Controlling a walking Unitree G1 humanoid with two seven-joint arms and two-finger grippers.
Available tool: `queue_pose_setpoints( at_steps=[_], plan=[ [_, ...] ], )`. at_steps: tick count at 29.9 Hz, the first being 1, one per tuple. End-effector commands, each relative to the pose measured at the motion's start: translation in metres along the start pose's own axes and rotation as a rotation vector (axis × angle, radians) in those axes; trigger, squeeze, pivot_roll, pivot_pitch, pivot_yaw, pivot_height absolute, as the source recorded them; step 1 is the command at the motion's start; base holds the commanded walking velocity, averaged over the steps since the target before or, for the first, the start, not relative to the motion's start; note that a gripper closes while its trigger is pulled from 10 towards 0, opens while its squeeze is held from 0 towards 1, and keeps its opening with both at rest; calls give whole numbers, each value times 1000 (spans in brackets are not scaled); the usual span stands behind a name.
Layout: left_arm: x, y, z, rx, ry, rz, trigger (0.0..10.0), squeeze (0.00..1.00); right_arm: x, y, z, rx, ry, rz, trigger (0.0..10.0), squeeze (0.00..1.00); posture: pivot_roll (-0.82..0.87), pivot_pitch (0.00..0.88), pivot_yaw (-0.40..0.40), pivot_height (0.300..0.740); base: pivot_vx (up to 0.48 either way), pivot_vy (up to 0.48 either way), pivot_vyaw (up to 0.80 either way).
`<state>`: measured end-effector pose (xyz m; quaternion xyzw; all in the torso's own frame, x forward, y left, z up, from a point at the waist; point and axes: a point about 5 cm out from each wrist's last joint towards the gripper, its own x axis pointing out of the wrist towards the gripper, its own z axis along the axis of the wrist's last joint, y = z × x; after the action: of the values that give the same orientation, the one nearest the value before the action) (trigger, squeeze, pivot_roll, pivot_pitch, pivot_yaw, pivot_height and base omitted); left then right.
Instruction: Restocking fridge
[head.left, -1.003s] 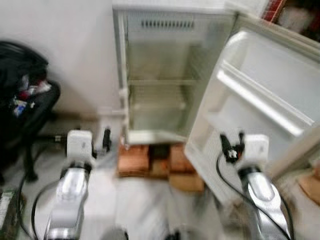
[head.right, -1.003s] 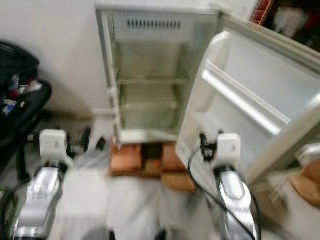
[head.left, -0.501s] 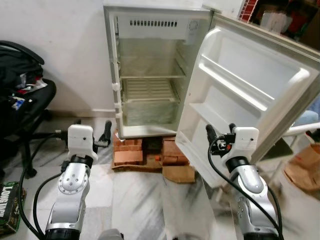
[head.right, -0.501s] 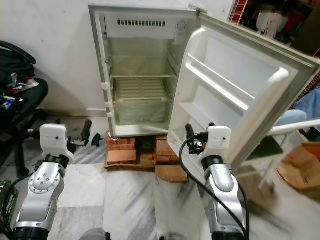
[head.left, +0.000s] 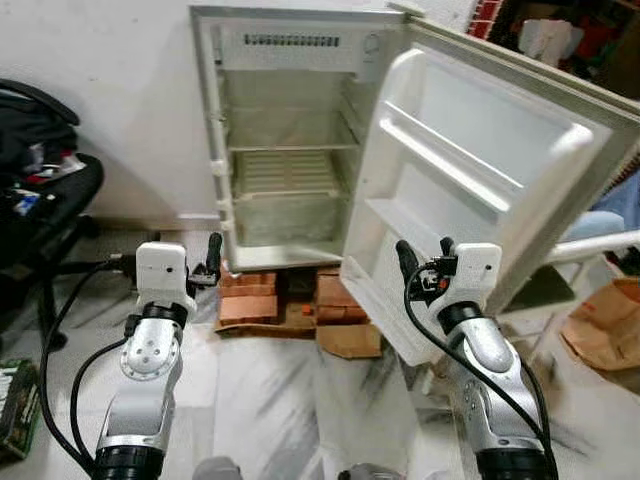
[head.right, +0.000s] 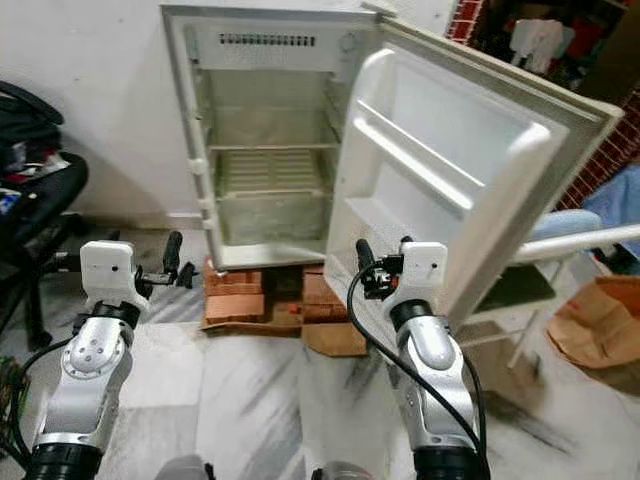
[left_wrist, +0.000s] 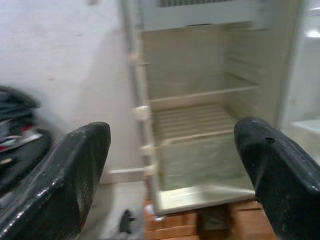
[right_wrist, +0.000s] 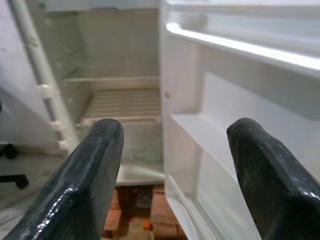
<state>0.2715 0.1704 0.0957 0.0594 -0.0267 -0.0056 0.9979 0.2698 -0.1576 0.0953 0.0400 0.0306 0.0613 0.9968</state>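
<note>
marble floor (head.left: 280, 400) is stretching ahead to the fridge (head.left: 285, 150), standing on bricks (head.left: 250, 305), door (head.left: 480, 170) swung wide, shelves bare. the view has steadied since a second ago. left gripper (head.left: 212, 262) and right gripper (head.left: 422, 262) are hovering with jaws wide, carrying nothing; stocking is probably yet to begin.

Home room w/ small fridge (head.left: 290, 140) on bricks (head.left: 248, 300), marble floor (head.left: 270, 400).

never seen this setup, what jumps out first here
A small white fridge stands wide open straight ahead, shelves bare, propped on bricks. Its door swings out to the right. Both arms reach forward, left gripper and right gripper open, holding nothing.
</note>
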Motion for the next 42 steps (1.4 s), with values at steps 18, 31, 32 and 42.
queue_pose_setpoints(
  at_steps=[18, 31, 32, 42],
  plan=[
    [-5, -2, -4, 23, 7, -18, 10000, 0, 8, 9, -1, -12, 4, 78, 10000, 0, 11, 44, -62, 740, 0, -480, 0],
    [-8, 2, -10, 11, 94, 40, 10000, 0, 30, 23, 17, -79, -79, 154, 10000, 0, 30, 52, -67, 740, 0, -258, 123],
    [-8, 2, -10, 11, 94, 40, 10000, 0, 30, 23, 17, -79, -79, 154, 10000, 0, 30, 52, -67, 740, 0, 0, 800],
    [-3, 7, -14, -62, 180, 95, 10000, 0, 54, 25, 42, -78, -175, 92, 10000, 0, 49, 49, -59, 740, 0, 0, 599]
  ],
)
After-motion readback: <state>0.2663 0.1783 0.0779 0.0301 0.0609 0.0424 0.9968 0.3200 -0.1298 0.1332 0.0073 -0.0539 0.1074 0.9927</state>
